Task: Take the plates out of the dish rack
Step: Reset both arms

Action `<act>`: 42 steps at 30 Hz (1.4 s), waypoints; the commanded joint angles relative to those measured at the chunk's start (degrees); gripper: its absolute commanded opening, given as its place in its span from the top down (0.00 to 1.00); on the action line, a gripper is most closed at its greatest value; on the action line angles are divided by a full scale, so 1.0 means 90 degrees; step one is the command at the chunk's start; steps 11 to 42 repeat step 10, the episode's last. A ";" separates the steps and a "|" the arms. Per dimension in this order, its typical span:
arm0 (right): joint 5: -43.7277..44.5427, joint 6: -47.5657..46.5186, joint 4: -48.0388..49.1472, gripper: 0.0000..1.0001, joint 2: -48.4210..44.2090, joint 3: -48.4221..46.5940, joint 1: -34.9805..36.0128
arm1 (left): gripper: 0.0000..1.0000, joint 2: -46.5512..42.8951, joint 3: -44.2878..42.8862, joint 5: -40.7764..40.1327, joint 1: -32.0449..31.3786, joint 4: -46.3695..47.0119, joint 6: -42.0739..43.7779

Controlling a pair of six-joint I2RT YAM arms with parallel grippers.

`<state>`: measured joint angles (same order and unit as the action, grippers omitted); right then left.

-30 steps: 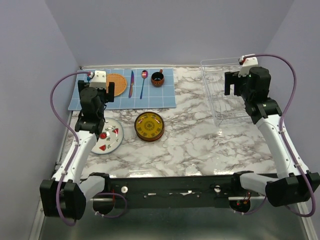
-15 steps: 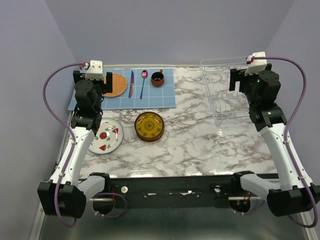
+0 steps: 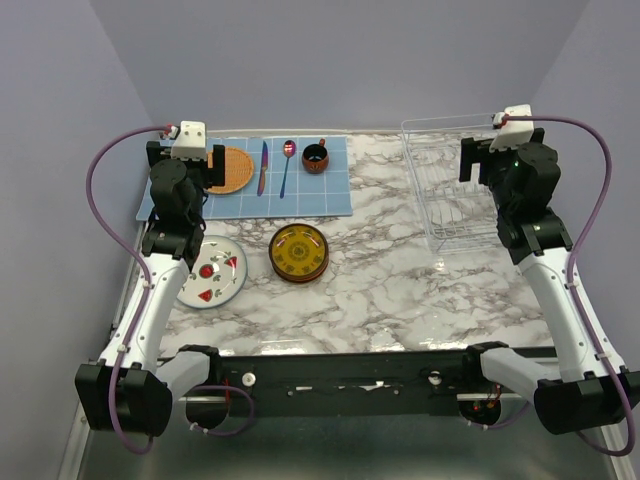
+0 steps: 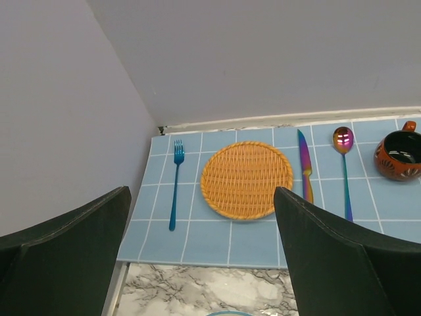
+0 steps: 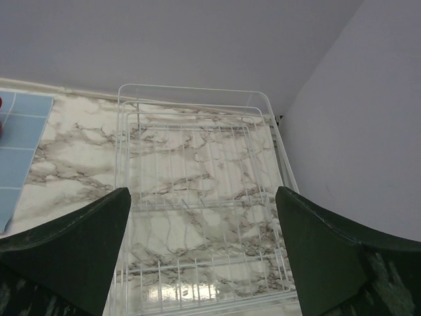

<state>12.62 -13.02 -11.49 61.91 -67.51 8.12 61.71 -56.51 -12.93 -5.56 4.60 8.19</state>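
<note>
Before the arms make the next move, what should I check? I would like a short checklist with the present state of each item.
1. Dish rack has no plates left in it: ok, none shows.
2. Left gripper open and empty: ok.
3. Right gripper open and empty: ok, it hangs over the rack.
4. White plate and yellow plate lie flat on the table: ok.
5. Every plate accounted for: cannot tell; how many lie stacked under the yellow plate is unclear.
</note>
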 commanded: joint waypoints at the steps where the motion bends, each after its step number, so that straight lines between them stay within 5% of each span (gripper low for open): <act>1: 0.0170 -0.0048 0.0202 0.00 -0.0140 0.0049 -0.0033 | 0.01 -0.0011 0.0009 0.0186 0.0052 0.0114 -0.0148; 42: 0.0209 -0.0019 0.0163 0.00 -0.0063 0.0010 -0.0033 | 0.01 -0.0011 0.0107 0.0167 0.0052 0.0202 -0.0060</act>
